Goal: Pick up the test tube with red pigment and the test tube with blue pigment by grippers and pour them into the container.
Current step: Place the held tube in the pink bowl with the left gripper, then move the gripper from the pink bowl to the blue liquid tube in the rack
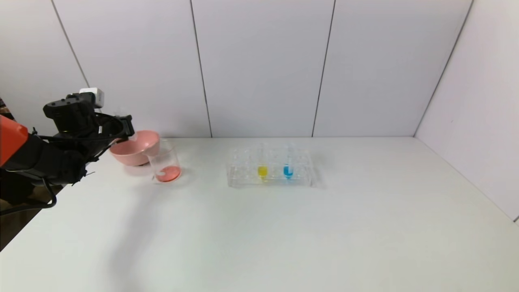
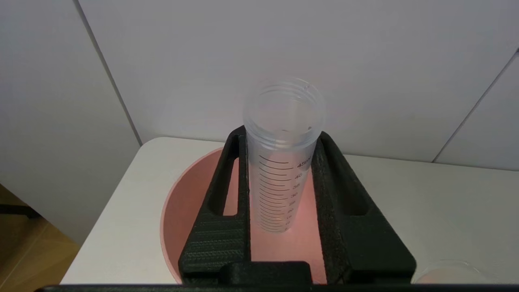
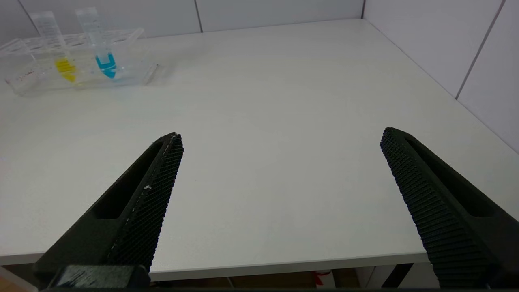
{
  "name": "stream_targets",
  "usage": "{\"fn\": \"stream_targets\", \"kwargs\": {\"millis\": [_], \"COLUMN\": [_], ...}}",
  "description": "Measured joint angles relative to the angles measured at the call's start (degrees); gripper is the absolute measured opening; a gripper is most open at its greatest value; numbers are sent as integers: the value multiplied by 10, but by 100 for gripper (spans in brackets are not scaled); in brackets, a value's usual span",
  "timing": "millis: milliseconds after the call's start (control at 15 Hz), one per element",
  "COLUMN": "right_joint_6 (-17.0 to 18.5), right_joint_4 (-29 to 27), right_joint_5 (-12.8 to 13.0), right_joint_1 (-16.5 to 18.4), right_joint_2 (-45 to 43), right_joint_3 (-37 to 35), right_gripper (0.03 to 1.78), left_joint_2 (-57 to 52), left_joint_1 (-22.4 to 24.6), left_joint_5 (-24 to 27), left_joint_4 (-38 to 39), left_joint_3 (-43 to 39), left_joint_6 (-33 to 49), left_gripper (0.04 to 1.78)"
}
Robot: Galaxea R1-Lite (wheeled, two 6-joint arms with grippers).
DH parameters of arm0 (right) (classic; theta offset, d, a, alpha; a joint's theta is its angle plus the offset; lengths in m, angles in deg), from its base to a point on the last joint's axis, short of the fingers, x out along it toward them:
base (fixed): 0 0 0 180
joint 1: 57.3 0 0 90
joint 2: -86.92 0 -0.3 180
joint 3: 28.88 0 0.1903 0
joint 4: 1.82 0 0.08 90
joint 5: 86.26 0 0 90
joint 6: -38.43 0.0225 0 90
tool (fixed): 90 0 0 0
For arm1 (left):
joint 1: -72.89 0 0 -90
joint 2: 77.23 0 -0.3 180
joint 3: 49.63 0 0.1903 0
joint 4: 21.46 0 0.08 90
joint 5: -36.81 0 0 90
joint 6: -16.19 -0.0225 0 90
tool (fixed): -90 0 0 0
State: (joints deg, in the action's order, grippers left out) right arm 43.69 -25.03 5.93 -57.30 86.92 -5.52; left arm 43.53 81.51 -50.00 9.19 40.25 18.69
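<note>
My left gripper (image 1: 126, 130) hangs over the pink bowl at the table's far left. In the left wrist view the left gripper (image 2: 282, 136) is shut on a clear graduated test tube (image 2: 279, 174) that holds no liquid, its open mouth pointing up. The container (image 1: 164, 164), a clear glass beaker, stands just right of the bowl with orange-red liquid in its bottom. The test tube with blue pigment (image 1: 288, 169) stands upright in the rack; it also shows in the right wrist view (image 3: 103, 61). My right gripper (image 3: 282, 136) is open and empty above the table's near edge, out of the head view.
The pink bowl (image 1: 134, 152) lies under the left gripper, and also shows in the left wrist view (image 2: 186, 211). The clear rack (image 1: 243, 178) at the table's middle also holds a tube with yellow liquid (image 1: 262, 170). White walls stand behind and to the right.
</note>
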Motion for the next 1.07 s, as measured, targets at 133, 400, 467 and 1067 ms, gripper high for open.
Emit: {"fn": "stream_targets", "kwargs": {"millis": [133,400,467,1067], "right_joint_6": [0,0,0,0], "right_joint_4": [0,0,0,0], "right_joint_5": [0,0,0,0], "right_joint_1": [0,0,0,0], "right_joint_2": [0,0,0,0], "right_joint_3": [0,0,0,0], "right_gripper": [177,177,177,177], "left_joint_2": [2,3,3,-162], "left_joint_1": [-2,-6,-7,-121], "left_joint_5": [0,-5,-6,-31], "left_joint_4": [6,10,10,2], "left_joint_3": [-3,-9,-10,-192], "left_joint_6": [0,-1,-1,1], "left_gripper": [67,131,144,176]}}
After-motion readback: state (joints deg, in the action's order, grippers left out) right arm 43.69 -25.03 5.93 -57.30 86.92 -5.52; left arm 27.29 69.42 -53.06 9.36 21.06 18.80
